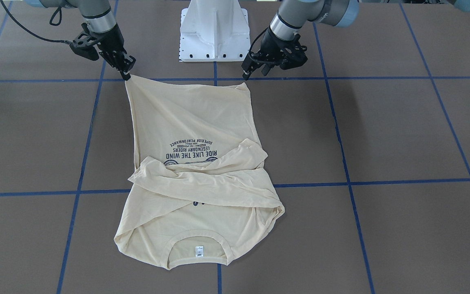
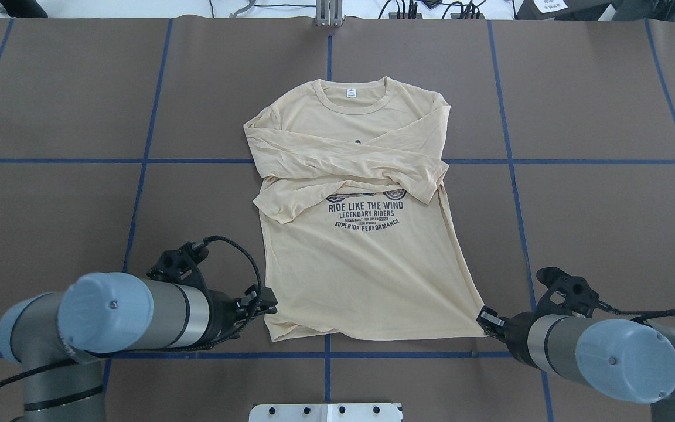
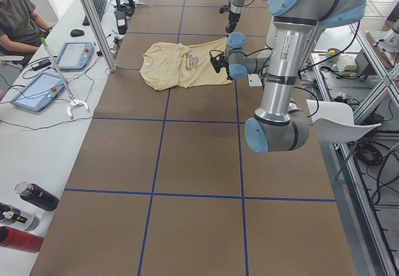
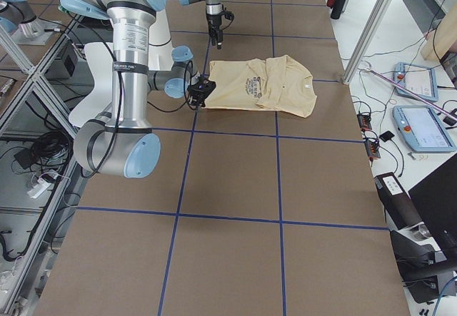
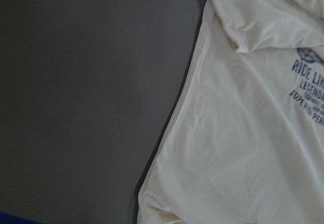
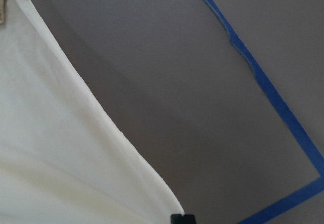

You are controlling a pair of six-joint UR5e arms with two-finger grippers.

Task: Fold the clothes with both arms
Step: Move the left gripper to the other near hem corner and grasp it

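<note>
The pale yellow long-sleeved T-shirt (image 1: 190,122) lies flat, print up, both sleeves folded across the chest, with the neck label (image 1: 199,251) at the far side from me. It also shows in the overhead view (image 2: 361,264). My right gripper (image 1: 127,74) is shut on one hem corner and pulls it taut into a point; it also shows in the overhead view (image 2: 484,319). My left gripper (image 1: 254,74) hovers open just beside the other hem corner, which lies on the table, and holds nothing. In the overhead view (image 2: 267,306) it sits at the hem's left corner.
The white pedestal base (image 1: 213,30) stands just behind the hem. Blue tape lines (image 2: 327,354) cross the brown table. A side desk with tablets (image 3: 40,92) and bottles (image 3: 37,196) runs along the operators' edge, where a person (image 3: 15,14) sits.
</note>
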